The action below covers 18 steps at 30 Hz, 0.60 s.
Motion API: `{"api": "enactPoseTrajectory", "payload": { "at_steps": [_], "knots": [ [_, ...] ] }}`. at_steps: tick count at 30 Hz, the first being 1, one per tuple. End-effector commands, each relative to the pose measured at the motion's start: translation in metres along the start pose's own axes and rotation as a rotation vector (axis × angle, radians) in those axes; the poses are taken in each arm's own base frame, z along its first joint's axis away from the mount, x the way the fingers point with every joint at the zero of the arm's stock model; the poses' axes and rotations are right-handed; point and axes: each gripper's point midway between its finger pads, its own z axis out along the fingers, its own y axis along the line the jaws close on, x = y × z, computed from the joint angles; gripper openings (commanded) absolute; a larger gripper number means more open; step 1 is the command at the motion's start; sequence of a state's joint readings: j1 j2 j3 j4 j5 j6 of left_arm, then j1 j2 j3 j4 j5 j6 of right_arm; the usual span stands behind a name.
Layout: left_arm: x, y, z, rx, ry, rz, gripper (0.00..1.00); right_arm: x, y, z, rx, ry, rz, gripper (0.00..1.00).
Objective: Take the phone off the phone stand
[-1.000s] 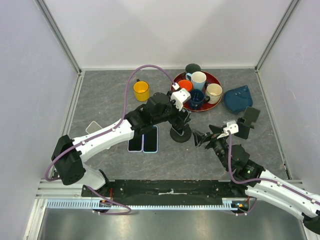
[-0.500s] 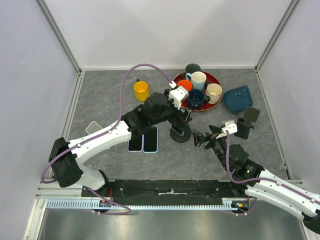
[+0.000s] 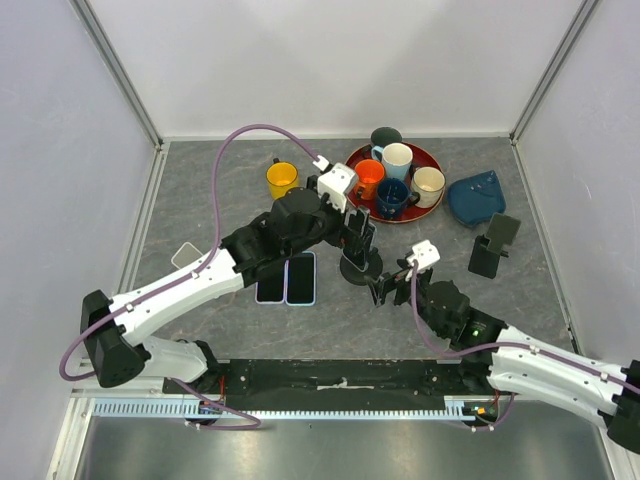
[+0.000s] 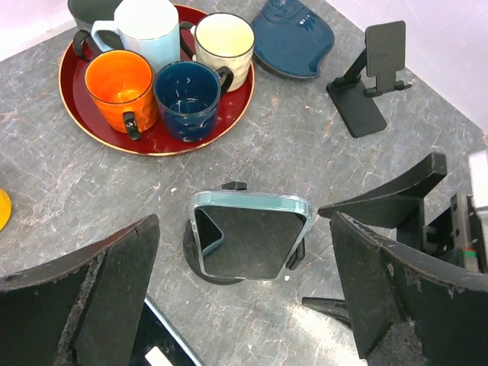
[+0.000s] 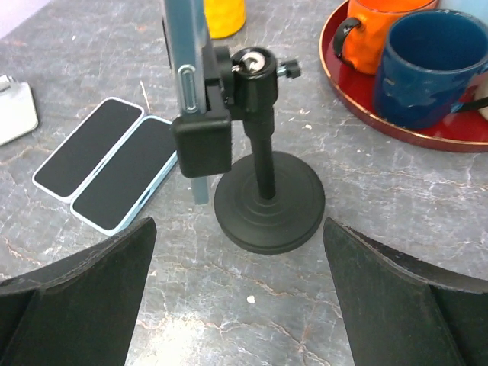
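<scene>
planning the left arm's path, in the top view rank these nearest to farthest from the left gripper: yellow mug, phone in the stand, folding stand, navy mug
1. phone in the stand, right at the left gripper, mid-table.
2. navy mug, on the tray, behind and to the right.
3. yellow mug, back left.
4. folding stand, far right.

Blue-cased phone [image 4: 248,240] upright in black stand [image 5: 268,200]

Phone [image 4: 248,242] on stand [image 5: 268,202], tray [image 4: 162,144] behind

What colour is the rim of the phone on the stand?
Light blue; the phone shows best in left wrist view.
</scene>
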<state>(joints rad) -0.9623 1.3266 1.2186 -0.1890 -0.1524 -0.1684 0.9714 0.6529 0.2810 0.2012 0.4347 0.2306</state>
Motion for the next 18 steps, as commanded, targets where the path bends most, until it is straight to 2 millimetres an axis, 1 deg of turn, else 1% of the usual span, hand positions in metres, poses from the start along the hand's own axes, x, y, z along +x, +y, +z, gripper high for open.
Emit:
{"api": "enactPoseTrajectory", "payload": {
  "at_steps": [1, 7, 8, 11, 13, 17, 18],
  "knots": [
    [-0.019, 0.003, -0.014, -0.044, -0.038, -0.090, 1.00, -0.027, 0.024, 0.011, -0.092, -0.076, 0.007, 0.98],
    [-0.009, 0.004, -0.014, -0.054, -0.011, -0.117, 1.00, -0.019, 0.035, 0.029, -0.105, -0.055, 0.019, 0.98],
    [-0.007, 0.005, -0.015, -0.061, -0.008, -0.121, 1.00, -0.012, 0.037, 0.033, -0.106, -0.035, 0.012, 0.98],
    [-0.007, 0.008, -0.017, -0.077, -0.014, -0.134, 1.00, -0.013, 0.042, 0.040, -0.118, -0.046, 0.030, 0.98],
    [-0.008, 0.011, -0.020, -0.090, -0.020, -0.140, 1.00, -0.011, 0.050, 0.045, -0.146, -0.039, 0.033, 0.98],
    [-0.006, 0.020, -0.024, -0.140, -0.029, -0.148, 1.00, -0.014, 0.066, 0.054, -0.202, -0.045, 0.049, 0.98],
    [-0.007, 0.022, -0.025, -0.149, -0.030, -0.152, 1.00, -0.012, 0.069, 0.058, -0.213, -0.039, 0.049, 0.98]
  ]
}}
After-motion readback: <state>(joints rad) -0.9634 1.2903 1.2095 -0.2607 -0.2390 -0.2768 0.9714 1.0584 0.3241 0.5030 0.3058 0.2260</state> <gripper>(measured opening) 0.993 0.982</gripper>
